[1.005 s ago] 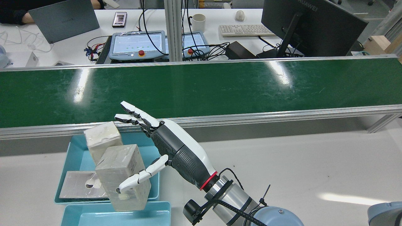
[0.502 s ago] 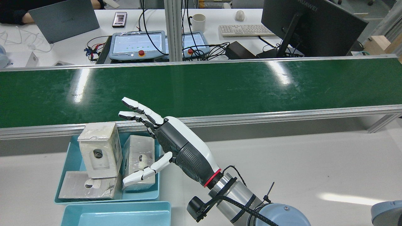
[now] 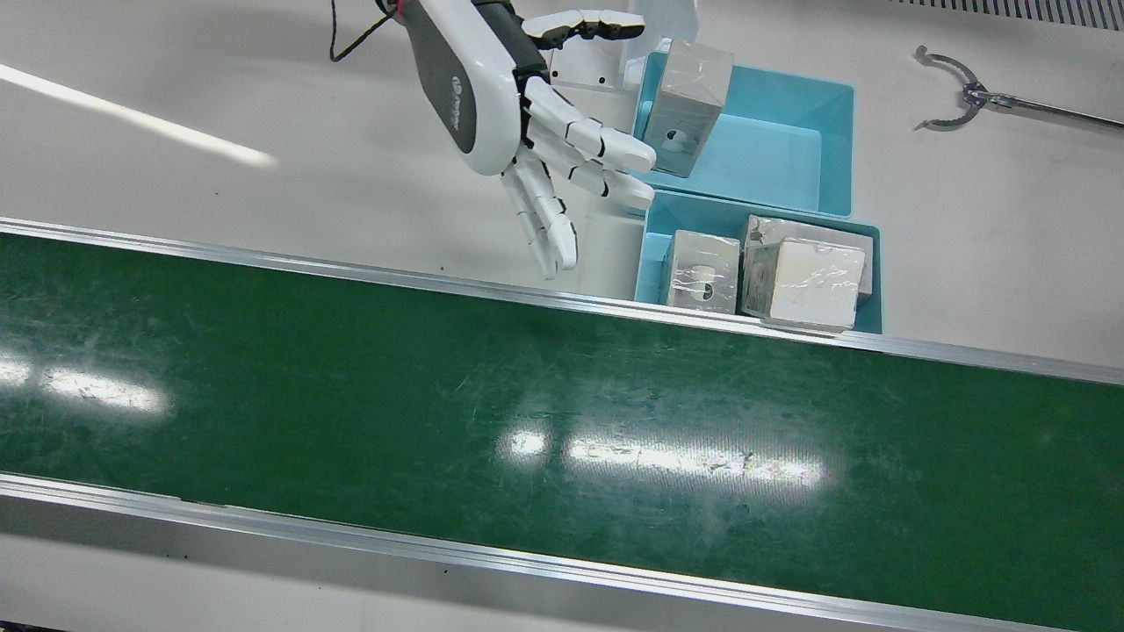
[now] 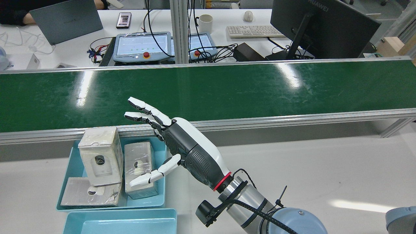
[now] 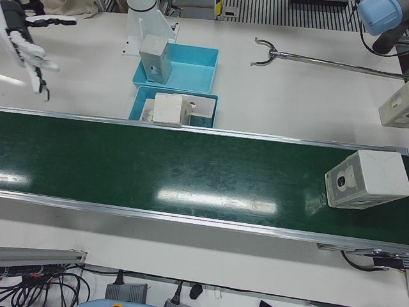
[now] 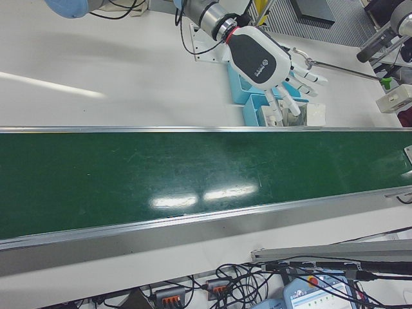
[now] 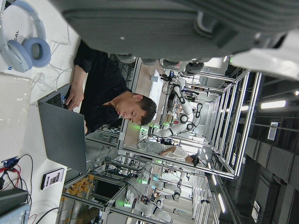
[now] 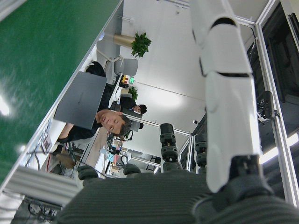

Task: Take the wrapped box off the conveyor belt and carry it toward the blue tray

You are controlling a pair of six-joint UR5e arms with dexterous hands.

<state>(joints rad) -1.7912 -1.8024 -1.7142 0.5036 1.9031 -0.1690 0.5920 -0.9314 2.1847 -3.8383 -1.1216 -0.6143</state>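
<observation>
Green belt (image 5: 192, 173) bare near right hand (image 4: 182, 152): fingers spread, holding nothing, just beside blue tray (image 4: 74, 162). Box (image 5: 365, 180) on belt far toward robot's left, well apart from it. Left arm (image 5: 377, 16) likely nearer; left hand (image 7: 163, 23) state unclear.

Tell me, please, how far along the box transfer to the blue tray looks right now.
Done: wrapped boxes already sit in the blue tray beside the conveyor belt. In hand: nothing; the right hand hangs open next to the tray. Left: another wrapped box waits on that belt, seen in the left-front view.
</observation>
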